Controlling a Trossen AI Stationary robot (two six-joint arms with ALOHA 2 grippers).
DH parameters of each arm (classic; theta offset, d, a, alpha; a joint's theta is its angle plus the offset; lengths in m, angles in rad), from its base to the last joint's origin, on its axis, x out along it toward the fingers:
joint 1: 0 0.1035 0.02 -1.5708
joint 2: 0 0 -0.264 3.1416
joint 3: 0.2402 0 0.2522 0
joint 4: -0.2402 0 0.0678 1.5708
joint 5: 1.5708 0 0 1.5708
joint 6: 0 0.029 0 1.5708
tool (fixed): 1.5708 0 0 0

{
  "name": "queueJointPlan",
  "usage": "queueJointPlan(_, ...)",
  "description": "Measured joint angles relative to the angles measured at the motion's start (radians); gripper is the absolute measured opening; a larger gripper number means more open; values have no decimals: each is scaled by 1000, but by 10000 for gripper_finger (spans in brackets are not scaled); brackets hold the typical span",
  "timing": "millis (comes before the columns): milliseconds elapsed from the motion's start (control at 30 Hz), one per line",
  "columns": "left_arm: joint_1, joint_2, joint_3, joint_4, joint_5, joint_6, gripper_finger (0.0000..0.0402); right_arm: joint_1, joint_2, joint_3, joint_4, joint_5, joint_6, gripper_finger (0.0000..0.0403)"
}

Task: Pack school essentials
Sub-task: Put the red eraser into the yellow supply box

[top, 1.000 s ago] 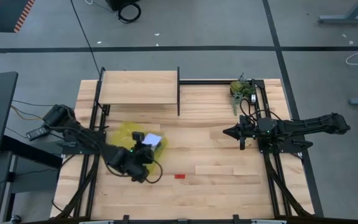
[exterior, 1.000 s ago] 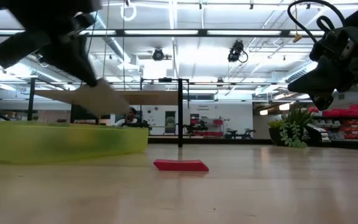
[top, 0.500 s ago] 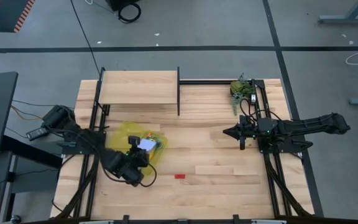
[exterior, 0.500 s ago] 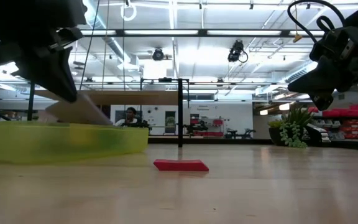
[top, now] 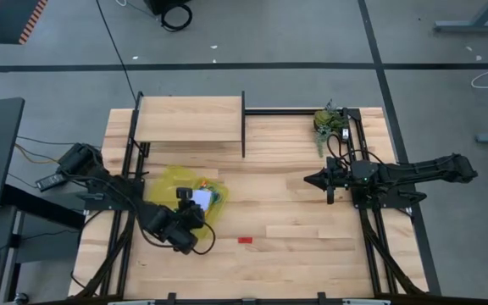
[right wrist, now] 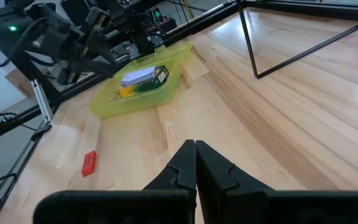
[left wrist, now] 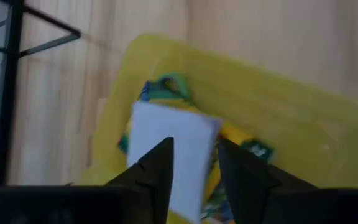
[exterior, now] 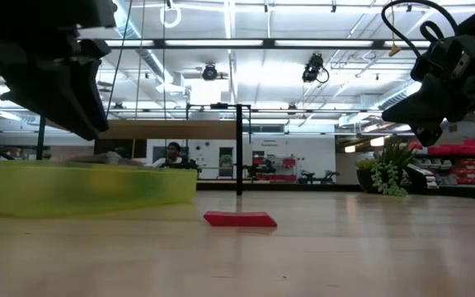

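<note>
The pale blue note pad [top: 200, 197] [left wrist: 173, 146] lies in the yellow translucent pouch [top: 169, 180] [exterior: 72, 186], flat on the yellow-green crayon box [top: 215, 196] [right wrist: 156, 76]. My left gripper [top: 186, 206] [left wrist: 194, 165] is open just above the pad at the pouch's near side, with a finger over each side of it. In the low view a gap shows between gripper and pad. The red eraser [top: 245, 240] [exterior: 240, 219] lies flat on the bare table. My right gripper [top: 309, 179] [right wrist: 196, 146] is shut and waits in the air at the right. No pencils show, but the green handle of the scissors shows in the pouch beside the pad.
A raised wooden shelf [top: 189, 119] with a black post [top: 243, 123] stands at the far left. A leafy green plant [top: 330, 121] [exterior: 390, 177] sits at the far right corner. Bare wood lies between the pouch, the eraser and the right arm.
The left gripper has drawn back toward the table's near left and come down a little. The note pad, held tilted above the pouch a second ago, has sunk into the pouch and now lies flat on the crayon box. The right arm has kept still.
</note>
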Motion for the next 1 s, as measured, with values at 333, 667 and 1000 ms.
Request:
queueJointPlan(333,4,6,29,280,102,72,155,0,0,0,0,0,0,10)
queueJointPlan(667,65,148,29,563,194,71,175,0,0,0,0,0,0,10)
queueJointPlan(1000,93,252,29,716,233,72,240,0,0,0,0,0,0,10)
